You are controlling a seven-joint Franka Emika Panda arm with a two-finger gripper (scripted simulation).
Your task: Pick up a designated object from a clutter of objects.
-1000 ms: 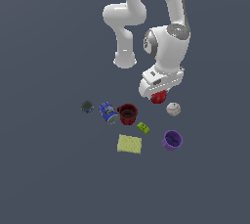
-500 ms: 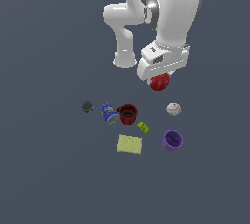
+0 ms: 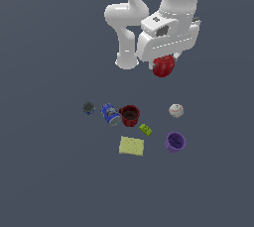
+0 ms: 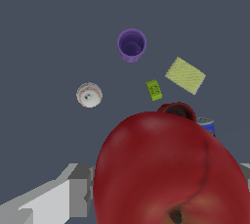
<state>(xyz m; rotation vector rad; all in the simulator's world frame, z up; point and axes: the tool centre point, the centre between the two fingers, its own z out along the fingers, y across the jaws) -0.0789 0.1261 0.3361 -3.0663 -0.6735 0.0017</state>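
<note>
apple (image 3: 163, 66), in my claw (image 3: 164, 61): glossy bright red
my claw: white, grey shading
mug (image 3: 130, 115), below me: dark red
can (image 3: 109, 114): blue, white markings
ball (image 3: 175, 110): white, red stitching
cup (image 3: 175, 141): purple
sponge (image 3: 132, 146): pale yellow
block (image 3: 145, 130): green
round piece (image 3: 88, 107): dark grey

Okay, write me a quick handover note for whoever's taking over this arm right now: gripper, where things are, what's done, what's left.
Gripper: shut on the red apple, held well above the floor.
Clutter on the floor below: dark red mug, blue can, white ball, purple cup, yellow sponge, green block, dark round piece.
Done: apple grasped and raised clear of the clutter.
Left: probably nothing but keeping the grip.
</note>
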